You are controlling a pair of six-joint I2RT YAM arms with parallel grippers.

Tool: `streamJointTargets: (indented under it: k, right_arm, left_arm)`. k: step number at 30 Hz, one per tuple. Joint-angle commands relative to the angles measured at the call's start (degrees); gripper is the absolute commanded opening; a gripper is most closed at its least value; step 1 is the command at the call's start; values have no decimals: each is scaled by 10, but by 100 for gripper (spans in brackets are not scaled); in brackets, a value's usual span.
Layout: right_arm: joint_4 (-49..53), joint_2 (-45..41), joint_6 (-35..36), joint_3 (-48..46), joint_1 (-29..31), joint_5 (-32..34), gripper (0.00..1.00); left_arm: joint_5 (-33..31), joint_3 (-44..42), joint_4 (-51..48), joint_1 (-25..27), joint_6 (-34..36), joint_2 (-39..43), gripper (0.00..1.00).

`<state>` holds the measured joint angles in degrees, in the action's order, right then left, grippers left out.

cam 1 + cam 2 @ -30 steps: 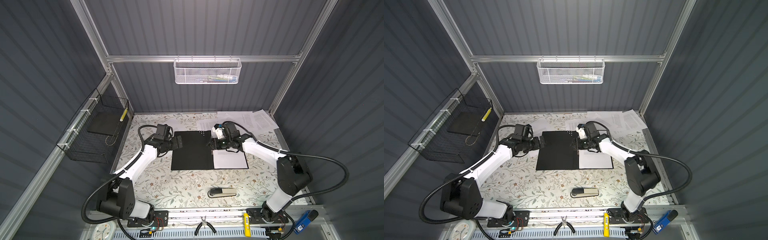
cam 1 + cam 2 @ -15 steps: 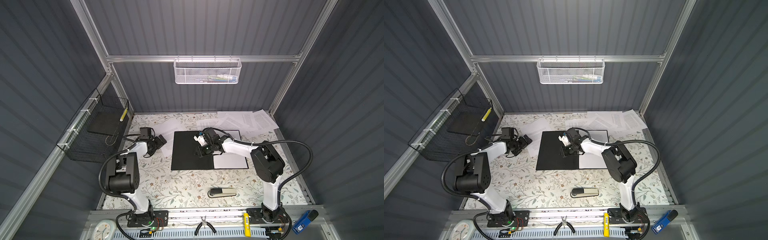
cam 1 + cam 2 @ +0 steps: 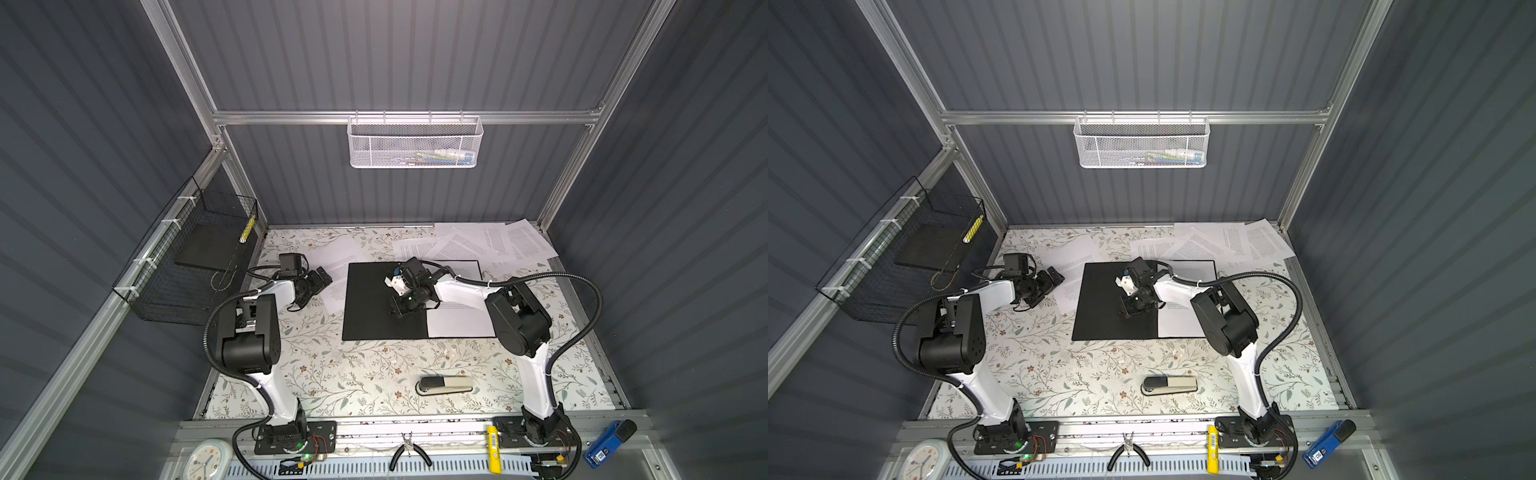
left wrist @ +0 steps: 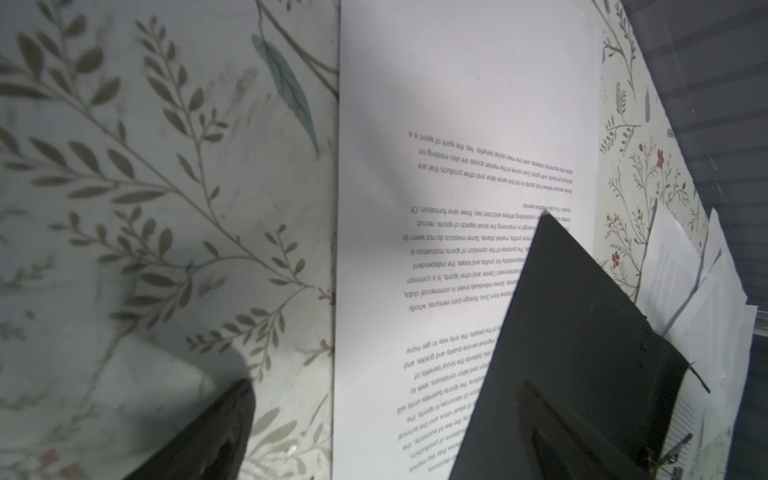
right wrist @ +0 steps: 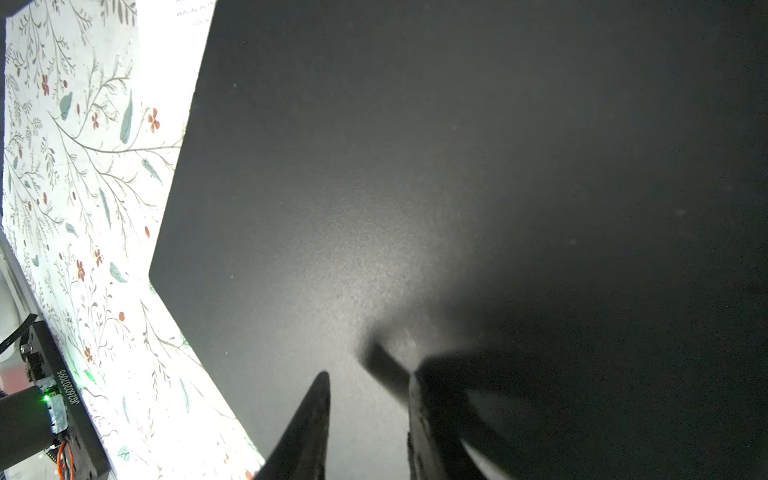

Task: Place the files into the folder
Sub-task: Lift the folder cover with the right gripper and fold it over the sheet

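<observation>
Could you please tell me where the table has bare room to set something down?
Bare cloth lies in front of the folder, left of the stapler. The back right corner is crowded with overlapping files; another sheet lies left of the folder.

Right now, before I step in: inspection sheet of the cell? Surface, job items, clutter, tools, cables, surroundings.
Surface: floral table, no spill seen.
Job's things: folder lies open mid-table, one sheet on its right half; another sheet partly under its left edge; loose sheets back right.
Clutter: stapler-like item near the front; pliers and clock on the front rail.
Grippers: left tool open at the outer sheet's edge, empty; right tool over the folder's black half, jaws slightly apart, nothing between.
Cables: left hose, right hose, no snag seen.
Surroundings: white basket on back rail; wire basket on left wall holding dark slab.
</observation>
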<state>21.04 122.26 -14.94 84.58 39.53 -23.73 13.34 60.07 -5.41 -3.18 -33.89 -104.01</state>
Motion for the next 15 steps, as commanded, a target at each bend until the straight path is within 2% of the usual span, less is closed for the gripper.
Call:
streamJointTargets:
  k: [1, 15]
  right_arm:
    - [35, 17, 10, 15, 4, -5, 33]
    - [54, 40, 13, 32, 5, -27, 30]
  left_arm:
    - [31, 10, 6, -4, 11, -27, 98]
    - [120, -17, 76, -4, -18, -58, 97]
